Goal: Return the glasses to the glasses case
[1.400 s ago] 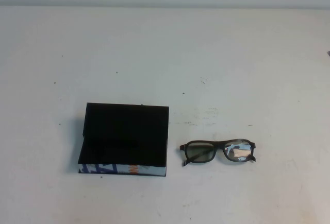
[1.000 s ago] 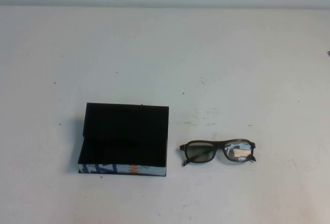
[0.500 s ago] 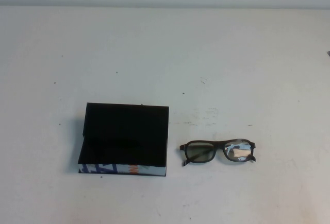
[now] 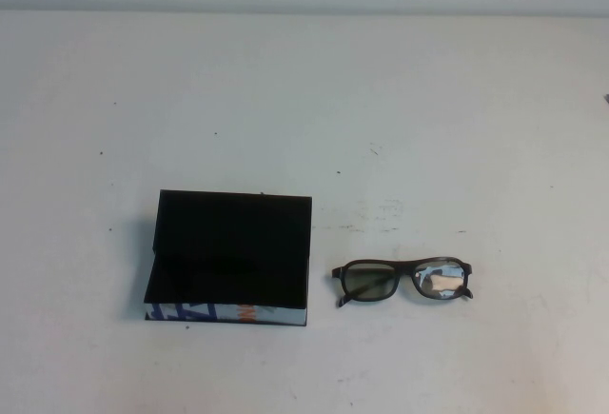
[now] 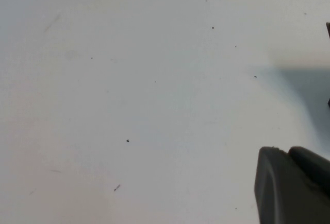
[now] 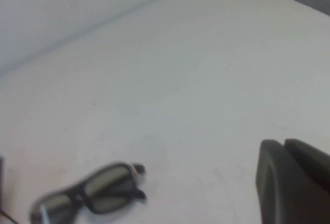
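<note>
The glasses [image 4: 402, 282] are seen lying flat on the white table [image 4: 400, 100], just to the right of the glasses case [image 4: 230, 257], with a strip of bare table between them. Their long axis is laid across the table from left to right, roughly in line with the patterned front wall of the case, and the folded arms are tucked behind the lenses. The case is found open, its black lining exposed and its lid raised at the far side.

Neither arm is shown in the high view. The right gripper [image 6: 294, 183] is glimpsed only as a dark finger at the corner of its own wrist view, held above bare table with the glasses [image 6: 87, 193] well apart from it. The left gripper [image 5: 294, 185] is likewise seen only as a dark corner above bare table, with no glasses and only the edge of the case in its view. Both grippers are pressed together.

The right arm is judged the nearer one, since the glasses lie on the robot's right. A grasp across the narrow bridge is likely called for, followed by a short carry leftward.
</note>
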### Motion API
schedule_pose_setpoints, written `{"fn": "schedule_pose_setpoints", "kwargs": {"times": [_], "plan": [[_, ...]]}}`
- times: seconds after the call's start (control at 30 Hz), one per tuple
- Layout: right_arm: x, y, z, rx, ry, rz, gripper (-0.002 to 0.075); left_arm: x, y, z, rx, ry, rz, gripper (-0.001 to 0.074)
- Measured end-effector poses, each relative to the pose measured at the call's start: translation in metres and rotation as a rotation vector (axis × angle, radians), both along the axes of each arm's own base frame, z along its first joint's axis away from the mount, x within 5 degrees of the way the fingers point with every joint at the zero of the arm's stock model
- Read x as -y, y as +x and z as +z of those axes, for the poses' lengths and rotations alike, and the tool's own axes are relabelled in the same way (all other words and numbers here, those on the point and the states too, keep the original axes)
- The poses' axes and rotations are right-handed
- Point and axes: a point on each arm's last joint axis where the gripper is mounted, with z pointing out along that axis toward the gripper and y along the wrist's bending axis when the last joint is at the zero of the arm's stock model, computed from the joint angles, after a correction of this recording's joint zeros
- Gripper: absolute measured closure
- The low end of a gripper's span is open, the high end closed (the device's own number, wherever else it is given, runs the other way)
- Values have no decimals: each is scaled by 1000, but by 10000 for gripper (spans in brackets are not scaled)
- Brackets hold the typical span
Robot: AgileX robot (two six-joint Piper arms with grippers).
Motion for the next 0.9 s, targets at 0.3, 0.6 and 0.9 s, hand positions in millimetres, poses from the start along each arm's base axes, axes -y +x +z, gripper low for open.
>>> {"fn": "schedule_pose_setpoints", "kwargs": {"times": [0.3,0.6,0.9], "plan": [[6,2,24,249,396,-93,739,0,0,0,0,0,0,736],[-18,4,65,-31,356,132,739,0,0,0,0,0,0,736],[-40,46,122,-461,35,514,739,0,0,0,0,0,0,736]]}}
